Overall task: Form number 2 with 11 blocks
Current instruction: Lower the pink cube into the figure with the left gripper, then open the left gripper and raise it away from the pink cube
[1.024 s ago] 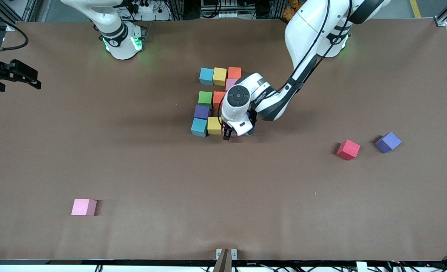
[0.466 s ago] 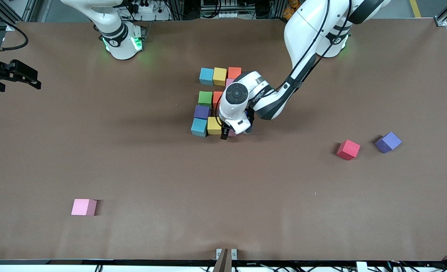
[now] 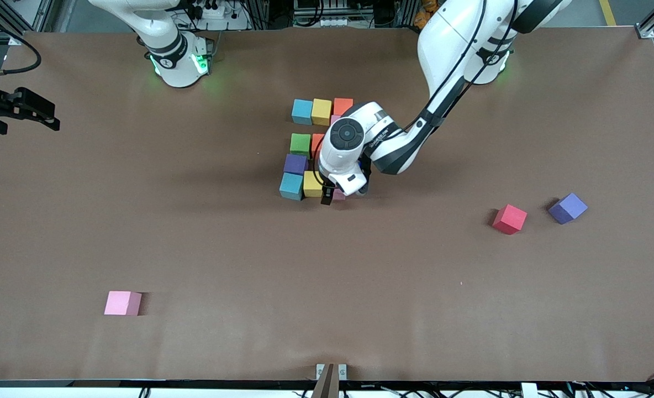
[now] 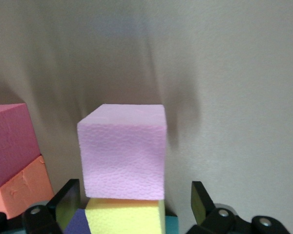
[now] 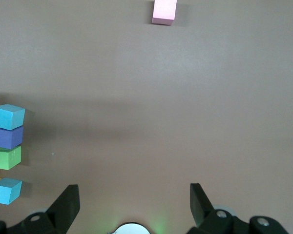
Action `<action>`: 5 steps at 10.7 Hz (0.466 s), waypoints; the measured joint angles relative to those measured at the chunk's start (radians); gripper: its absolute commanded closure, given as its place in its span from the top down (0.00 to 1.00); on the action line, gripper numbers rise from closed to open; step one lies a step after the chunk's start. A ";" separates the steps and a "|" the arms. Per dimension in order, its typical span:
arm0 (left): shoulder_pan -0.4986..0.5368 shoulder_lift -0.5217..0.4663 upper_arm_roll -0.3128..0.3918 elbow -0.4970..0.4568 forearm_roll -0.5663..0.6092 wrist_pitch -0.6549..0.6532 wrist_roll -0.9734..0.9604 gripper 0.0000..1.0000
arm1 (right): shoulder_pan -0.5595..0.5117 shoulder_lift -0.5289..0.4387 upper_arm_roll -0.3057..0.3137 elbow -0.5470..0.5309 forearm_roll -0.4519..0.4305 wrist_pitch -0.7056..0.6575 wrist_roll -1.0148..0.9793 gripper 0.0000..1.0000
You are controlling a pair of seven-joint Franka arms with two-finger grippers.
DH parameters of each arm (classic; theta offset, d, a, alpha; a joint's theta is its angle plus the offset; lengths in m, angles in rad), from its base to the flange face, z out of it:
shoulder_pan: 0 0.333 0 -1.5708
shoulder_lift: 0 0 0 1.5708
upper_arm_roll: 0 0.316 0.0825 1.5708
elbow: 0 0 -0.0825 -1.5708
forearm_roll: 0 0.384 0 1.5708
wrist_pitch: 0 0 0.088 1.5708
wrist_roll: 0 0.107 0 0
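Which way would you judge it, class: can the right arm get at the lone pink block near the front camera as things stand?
Probably yes: the pink block lies alone toward the right arm's end, and the right gripper is open.

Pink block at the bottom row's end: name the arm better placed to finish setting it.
Left. The left gripper stands open around the pink block beside the yellow block. The right gripper waits open over bare table toward its own end.

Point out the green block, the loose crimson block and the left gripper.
green block [image 3: 300, 143], front view, top face
crimson block [image 3: 509, 218], front view, top face
left gripper [image 4: 132, 204], left wrist view, between its fingertips
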 measured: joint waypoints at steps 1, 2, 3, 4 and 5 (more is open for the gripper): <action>0.006 -0.008 -0.001 0.002 0.000 -0.006 0.000 1.00 | 0.000 0.000 0.000 0.000 0.000 0.000 0.000 1.00; 0.016 -0.021 -0.003 0.004 0.000 -0.017 0.000 1.00 | 0.000 0.000 0.000 0.000 0.000 0.000 0.000 1.00; 0.037 -0.037 -0.011 0.006 0.000 -0.026 0.000 1.00 | 0.000 0.000 0.000 0.000 0.000 0.000 0.000 1.00; 0.066 -0.056 -0.025 0.008 0.000 -0.031 0.000 1.00 | 0.000 0.000 0.000 0.000 0.000 0.000 0.000 1.00; 0.098 -0.079 -0.038 0.009 0.001 -0.036 0.004 1.00 | 0.000 0.000 0.000 0.000 0.000 0.000 0.000 1.00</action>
